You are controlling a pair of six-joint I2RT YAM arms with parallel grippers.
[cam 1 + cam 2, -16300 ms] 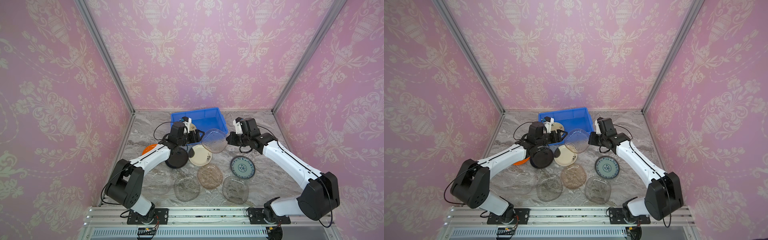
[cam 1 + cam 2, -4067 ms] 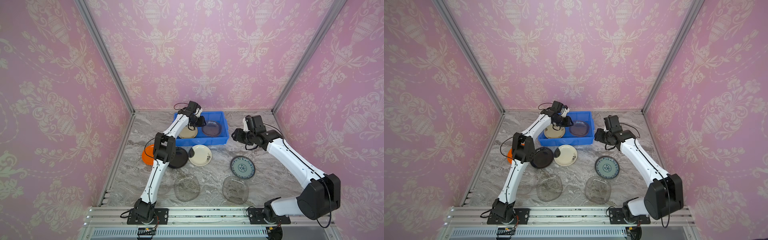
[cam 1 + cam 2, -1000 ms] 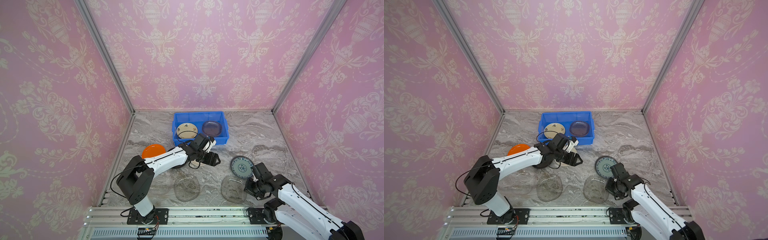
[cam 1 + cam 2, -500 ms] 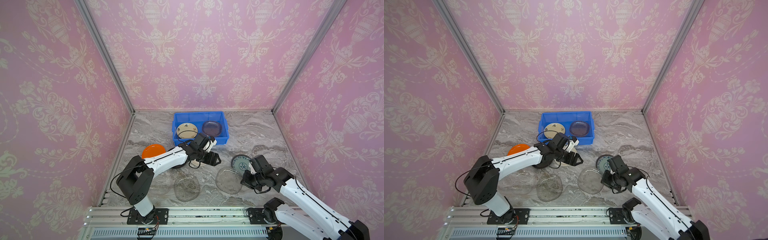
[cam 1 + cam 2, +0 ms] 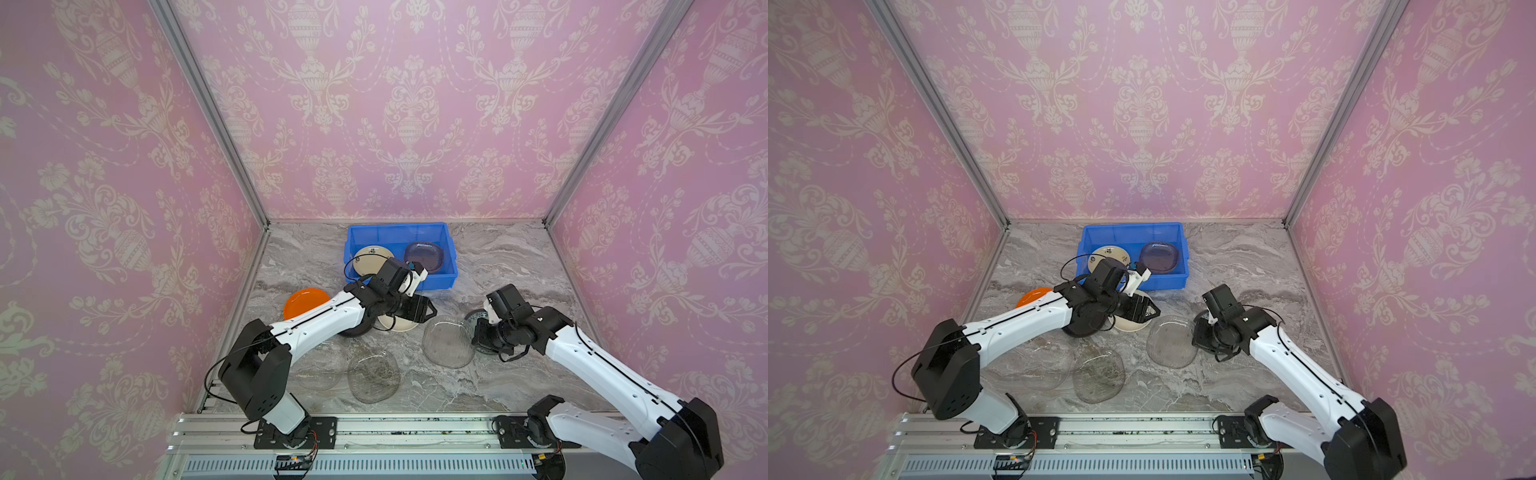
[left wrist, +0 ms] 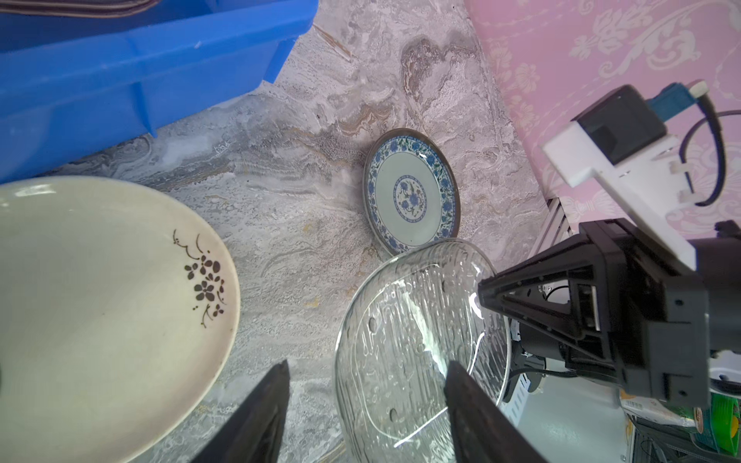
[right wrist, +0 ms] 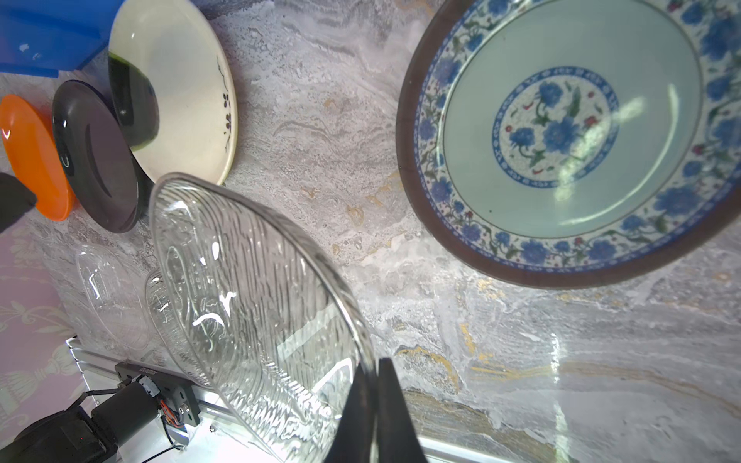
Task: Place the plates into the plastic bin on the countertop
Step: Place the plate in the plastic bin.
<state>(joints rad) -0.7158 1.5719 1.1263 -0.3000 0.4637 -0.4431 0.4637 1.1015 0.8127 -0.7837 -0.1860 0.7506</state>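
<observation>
**Q:** Right side?
**A:** My right gripper (image 7: pixel 375 375) was clamped on the rim of the clear glass plate (image 7: pixel 248 288), held tilted above the countertop (image 5: pixel 519 266).

**Q:** Left?
**A:** My left gripper (image 6: pixel 365 362) stood with jaws apart, empty, near that plate. The plastic bin (image 5: pixel 436 279) at the back held a cream plate (image 5: pixel 370 254) and a smoky plate (image 5: pixel 424 255).

Both arms stretch forward and inward. The left hand (image 6: pixel 367 364) holds its 2 fingers (image 6: pixel 260 417) apart, and the right hand (image 7: pixel 375 373) is clamped on the glass plate (image 7: pixel 248 288) rim.
</observation>
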